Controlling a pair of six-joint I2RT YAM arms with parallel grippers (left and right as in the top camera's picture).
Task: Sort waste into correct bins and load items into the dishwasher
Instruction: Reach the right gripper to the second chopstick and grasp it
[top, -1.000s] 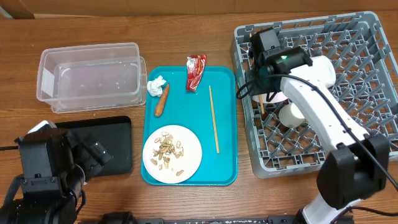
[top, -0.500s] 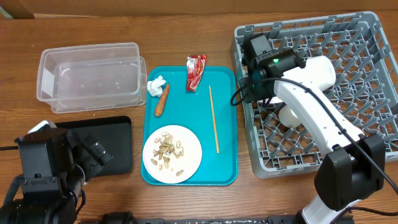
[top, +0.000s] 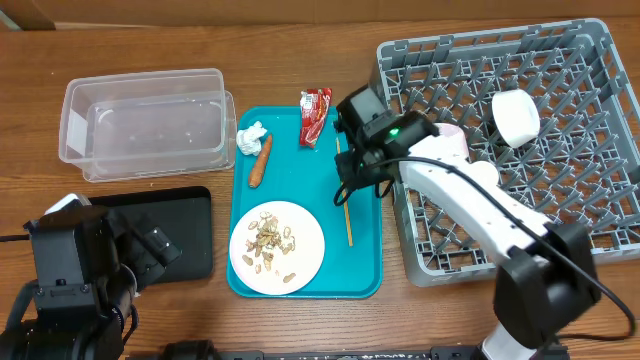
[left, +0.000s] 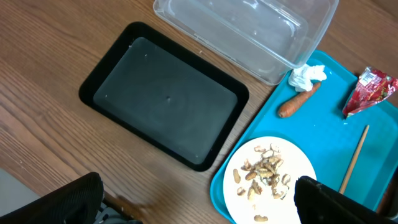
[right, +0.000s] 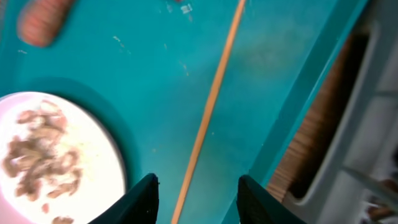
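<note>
A teal tray (top: 300, 185) holds a white plate (top: 277, 247) of peanut shells, a wooden chopstick (top: 348, 225), a carrot piece (top: 260, 161), a crumpled tissue (top: 250, 137) and a red wrapper (top: 315, 115). My right gripper (top: 350, 190) is open and empty just above the tray's right side. In the right wrist view the chopstick (right: 214, 93) runs between its fingers (right: 198, 193), with the plate (right: 56, 155) to the left. My left gripper (left: 199, 205) is open and empty at the front left, above the black tray (left: 165, 102).
A clear plastic bin (top: 145, 122) stands at the back left, the black tray (top: 170, 235) in front of it. The grey dish rack (top: 600, 60) on the right holds a white cup (top: 515, 115) and other pale dishes (top: 485, 172).
My right arm has swung left out of the dish rack and now hangs over the tray's right side above the chopstick. The left arm has not moved.
</note>
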